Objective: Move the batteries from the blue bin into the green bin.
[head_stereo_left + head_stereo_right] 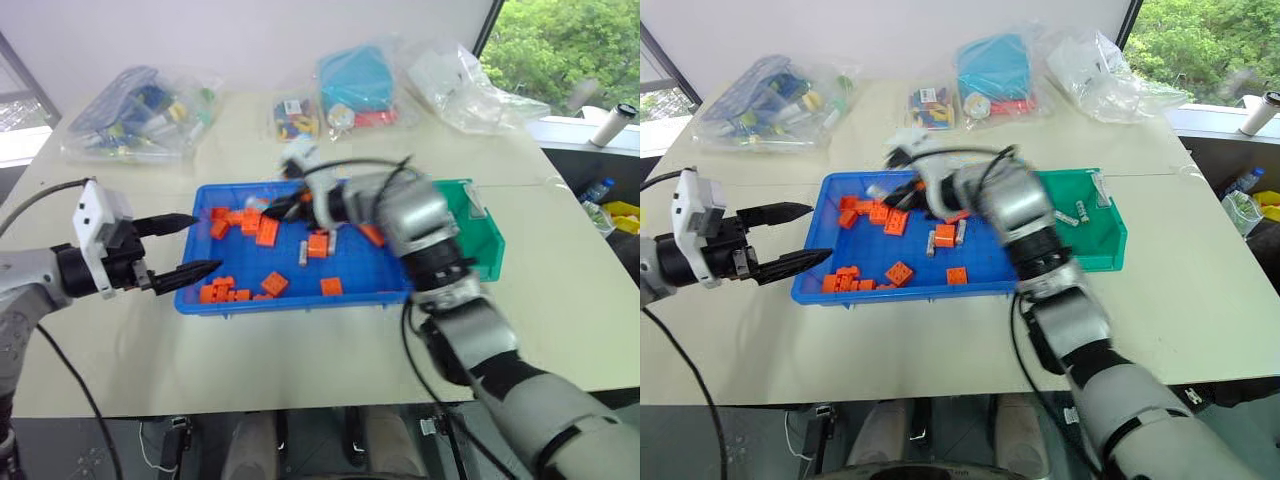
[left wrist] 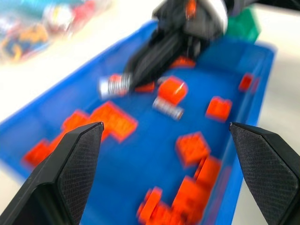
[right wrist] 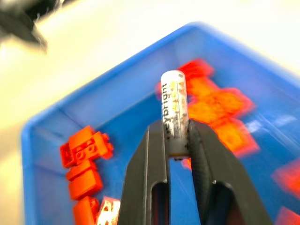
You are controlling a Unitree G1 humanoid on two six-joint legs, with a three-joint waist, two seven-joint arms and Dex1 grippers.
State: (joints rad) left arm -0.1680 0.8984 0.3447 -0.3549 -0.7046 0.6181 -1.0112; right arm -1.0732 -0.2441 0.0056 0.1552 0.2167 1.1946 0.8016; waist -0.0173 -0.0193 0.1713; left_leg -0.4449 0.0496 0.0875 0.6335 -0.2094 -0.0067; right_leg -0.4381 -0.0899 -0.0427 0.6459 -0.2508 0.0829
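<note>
The blue bin [image 1: 900,295] lies mid-table with orange bricks [image 1: 898,272] scattered in it. Two batteries [image 1: 931,242] lie near its middle, beside an orange brick. My right gripper [image 3: 178,136] hovers over the bin's far left part, shut on a battery [image 3: 174,112] that sticks out past the fingertips. That held battery [image 2: 115,85] shows in the left wrist view too. The green bin [image 1: 1105,255] stands against the blue bin's right end, with two batteries [image 1: 1068,217] inside. My left gripper [image 1: 185,245] is open at the blue bin's left edge, holding nothing.
Clear plastic bags of parts [image 1: 140,112] and a teal-filled bag [image 1: 355,85] lie along the table's far side. A crumpled bag [image 1: 465,85] is at the far right. The table's near edge runs well below the blue bin.
</note>
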